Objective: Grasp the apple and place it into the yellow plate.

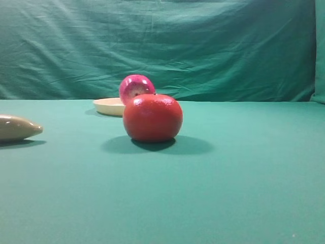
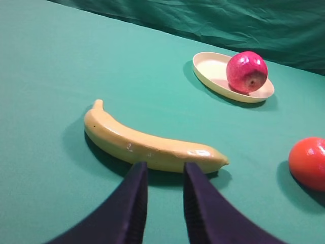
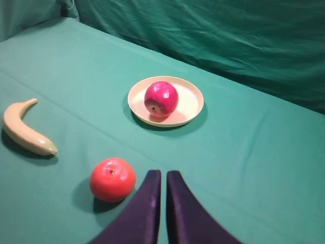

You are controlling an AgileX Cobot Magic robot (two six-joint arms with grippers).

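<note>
The magenta-pink apple (image 1: 136, 86) sits inside the pale yellow plate (image 1: 108, 106) at the back of the green table. It shows in the left wrist view (image 2: 247, 71) on the right side of the plate (image 2: 210, 68), and in the right wrist view (image 3: 161, 99) on the left part of the plate (image 3: 190, 101). My left gripper (image 2: 165, 170) is slightly open and empty, short of the banana. My right gripper (image 3: 163, 175) is shut and empty, well short of the plate. Neither gripper shows in the exterior view.
An orange-red round fruit (image 1: 152, 117) stands in front of the plate, also in the wrist views (image 2: 308, 162) (image 3: 112, 179). A pale yellow banana (image 2: 147, 145) lies at the left (image 1: 15, 127) (image 3: 23, 129). A green cloth backdrop hangs behind the table.
</note>
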